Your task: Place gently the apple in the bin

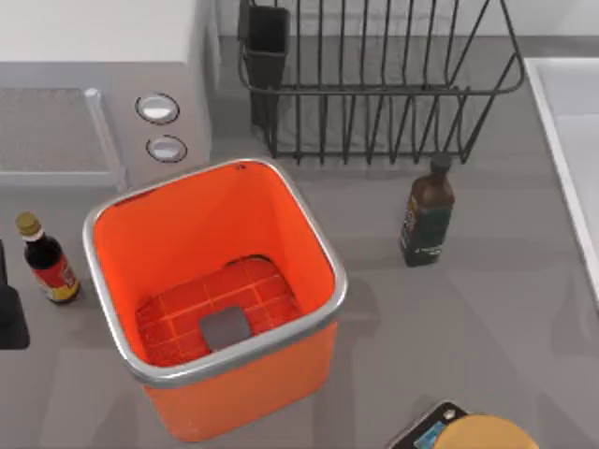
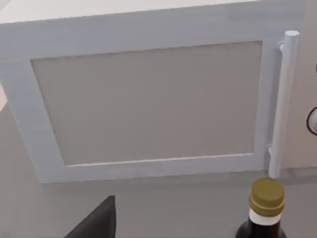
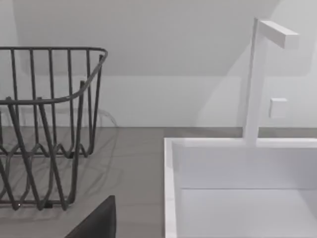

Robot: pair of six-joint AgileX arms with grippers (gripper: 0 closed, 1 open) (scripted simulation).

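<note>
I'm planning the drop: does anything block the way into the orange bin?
Nothing visible does. The bin is open on top; the wire rack, dark bottle and red-labelled bottle stand apart from it.

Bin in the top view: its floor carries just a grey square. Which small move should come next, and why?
Probably turn the right wrist down toward the table to look for the apple. The bin is ready, but the right wrist faces the rack and sink, the left one the microwave door.
</note>
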